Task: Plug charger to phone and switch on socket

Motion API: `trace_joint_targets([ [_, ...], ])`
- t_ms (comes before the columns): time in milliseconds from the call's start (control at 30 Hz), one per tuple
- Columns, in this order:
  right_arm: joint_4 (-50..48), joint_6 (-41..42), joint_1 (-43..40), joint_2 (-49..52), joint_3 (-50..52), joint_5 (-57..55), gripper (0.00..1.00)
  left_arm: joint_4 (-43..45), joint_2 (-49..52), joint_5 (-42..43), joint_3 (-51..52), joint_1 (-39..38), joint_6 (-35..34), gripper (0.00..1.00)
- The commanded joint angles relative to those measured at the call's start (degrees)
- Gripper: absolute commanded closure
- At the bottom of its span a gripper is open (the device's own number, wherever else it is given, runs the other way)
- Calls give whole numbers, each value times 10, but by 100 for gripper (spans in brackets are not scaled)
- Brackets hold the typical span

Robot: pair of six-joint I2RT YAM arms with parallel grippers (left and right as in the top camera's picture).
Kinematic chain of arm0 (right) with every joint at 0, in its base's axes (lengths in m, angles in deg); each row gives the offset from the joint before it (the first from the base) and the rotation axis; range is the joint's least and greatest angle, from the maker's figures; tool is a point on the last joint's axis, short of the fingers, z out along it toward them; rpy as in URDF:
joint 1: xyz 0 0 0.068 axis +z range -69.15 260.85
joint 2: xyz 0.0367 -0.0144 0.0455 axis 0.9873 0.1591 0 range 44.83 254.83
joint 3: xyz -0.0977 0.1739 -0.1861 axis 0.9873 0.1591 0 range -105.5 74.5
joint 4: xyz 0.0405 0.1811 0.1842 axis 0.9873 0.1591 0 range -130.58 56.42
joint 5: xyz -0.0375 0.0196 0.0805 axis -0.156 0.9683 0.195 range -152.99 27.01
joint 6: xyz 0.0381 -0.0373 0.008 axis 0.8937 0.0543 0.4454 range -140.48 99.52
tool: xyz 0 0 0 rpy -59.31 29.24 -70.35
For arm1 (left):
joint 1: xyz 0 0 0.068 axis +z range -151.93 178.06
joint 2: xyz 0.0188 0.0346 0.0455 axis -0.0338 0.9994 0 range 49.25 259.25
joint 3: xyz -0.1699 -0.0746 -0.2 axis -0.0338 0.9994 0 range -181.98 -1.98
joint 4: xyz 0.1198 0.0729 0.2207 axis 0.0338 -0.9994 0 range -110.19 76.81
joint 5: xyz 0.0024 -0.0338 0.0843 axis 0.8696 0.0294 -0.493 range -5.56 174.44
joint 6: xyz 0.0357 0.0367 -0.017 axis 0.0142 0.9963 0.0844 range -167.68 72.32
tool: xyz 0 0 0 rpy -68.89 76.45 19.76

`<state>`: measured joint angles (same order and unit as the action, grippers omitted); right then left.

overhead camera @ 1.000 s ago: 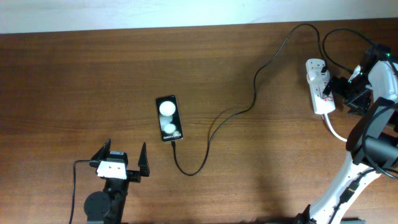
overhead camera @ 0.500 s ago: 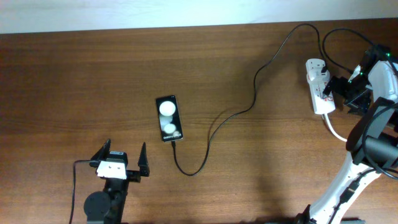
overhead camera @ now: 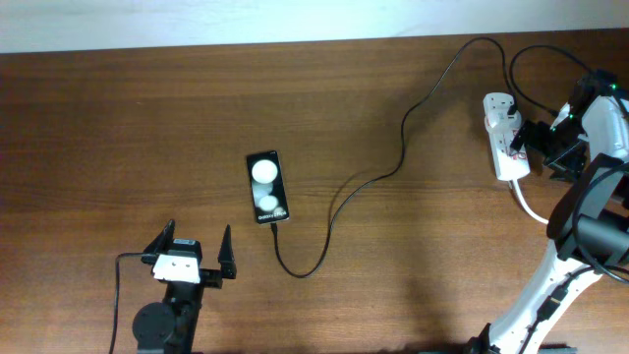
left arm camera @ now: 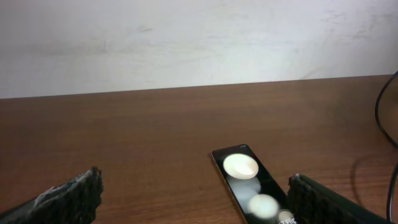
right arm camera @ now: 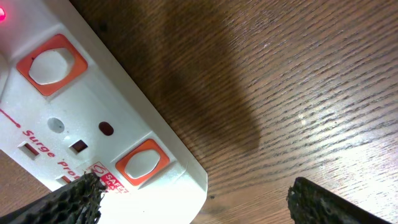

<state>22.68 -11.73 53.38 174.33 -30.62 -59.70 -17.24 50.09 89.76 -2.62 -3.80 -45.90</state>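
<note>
The black phone (overhead camera: pixel 267 187) lies flat left of the table's middle, its screen showing two white reflections. The thin black charger (overhead camera: pixel 398 162) cable runs from the phone's near end, loops, and snakes up to the white adapter on the socket (overhead camera: pixel 505 138) at the far right. My left gripper (overhead camera: pixel 197 251) stands open below and left of the phone. In the left wrist view the phone (left arm camera: pixel 249 186) lies ahead, near the right finger of the left gripper (left arm camera: pixel 196 208). My right gripper (overhead camera: pixel 536 149) hovers open beside the socket (right arm camera: pixel 93 124), its left finger over the strip's end, the right gripper (right arm camera: pixel 193 199) empty.
Two white rocker switches in orange frames (right arm camera: pixel 142 163) show on the strip, with a red glow (right arm camera: pixel 2 15) at the frame's top left corner. The thick white cord (overhead camera: pixel 531 206) trails from the strip toward the right arm's base. A pale wall borders the table's far edge.
</note>
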Motion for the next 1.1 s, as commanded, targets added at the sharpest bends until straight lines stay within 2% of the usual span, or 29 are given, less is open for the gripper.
trace_joint_targets([
  [0, 2, -4, -3, -8, -11, -5, 1, -3, -5, -8, 1, 0, 7, 1],
  [500, 2, -4, -3, -21, -11, -5, 1, -3, -5, -8, 1, 0, 7, 1],
  [1067, 2, -4, -2, -256, -11, -5, 1, -3, -5, -8, 1, 0, 7, 1],
])
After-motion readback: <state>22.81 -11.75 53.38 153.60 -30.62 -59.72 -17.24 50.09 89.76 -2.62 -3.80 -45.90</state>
